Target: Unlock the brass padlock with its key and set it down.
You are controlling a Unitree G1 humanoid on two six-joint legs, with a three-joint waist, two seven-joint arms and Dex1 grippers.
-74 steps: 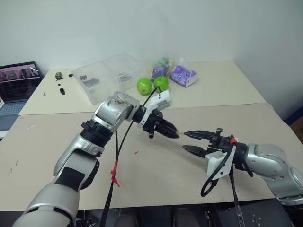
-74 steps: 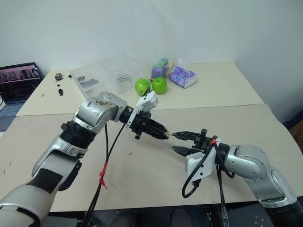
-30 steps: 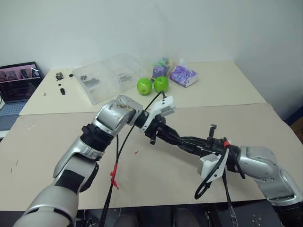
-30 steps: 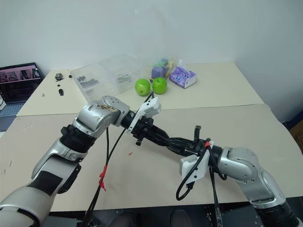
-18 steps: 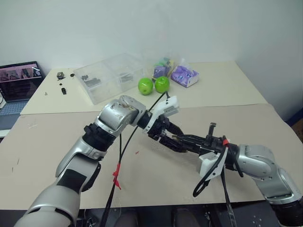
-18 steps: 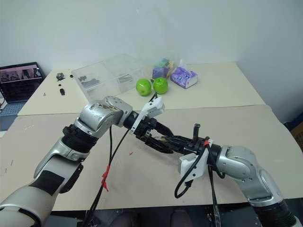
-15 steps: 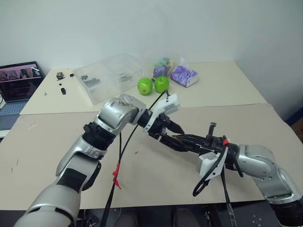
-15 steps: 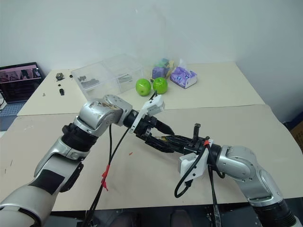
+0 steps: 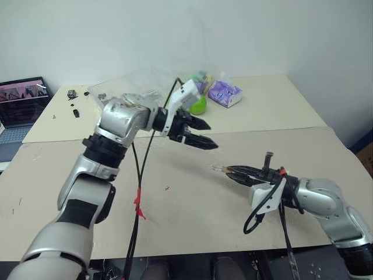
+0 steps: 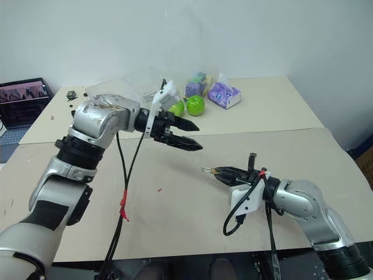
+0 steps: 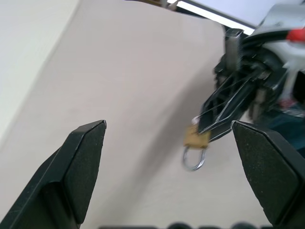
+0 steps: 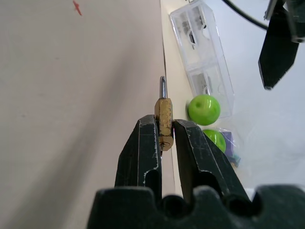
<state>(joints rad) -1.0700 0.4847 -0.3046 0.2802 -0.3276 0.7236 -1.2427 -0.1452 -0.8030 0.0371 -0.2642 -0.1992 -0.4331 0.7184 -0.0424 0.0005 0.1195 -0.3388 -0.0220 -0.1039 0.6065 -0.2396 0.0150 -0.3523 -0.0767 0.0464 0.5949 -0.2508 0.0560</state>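
In the left eye view, the left gripper [image 9: 205, 134] is held above the near table [image 9: 186, 233] with its two black fingers spread wide apart and nothing between them. To its right and nearer, the right gripper [image 9: 228, 171] is seen with its fingers drawn together on the brass padlock [image 9: 217, 169], which is carried at the fingertips above the table surface. The two grippers are well apart. On the far table [image 9: 274, 99], a clear plastic box [image 9: 125, 87] is partly covered by the left arm, with a green apple [image 9: 200, 105] and a purple packet [image 9: 225, 93] to its right. A laptop [image 9: 22, 102] is placed at the far left.

In the right eye view, two green apples [image 10: 195, 105] are seen side by side beyond the left gripper.

In the left wrist view, the left fingertips [image 11: 86, 157] are shown far apart, and the padlock [image 11: 196, 139] is seen beyond them, pinched in the right gripper with its silvery shackle [image 11: 193, 158] hanging free past the fingertips.

In the right wrist view, the right fingers [image 12: 145, 148] are clamped on the padlock's flat sides, with the shackle pointing away from the gripper. The key cannot be made out in any view.
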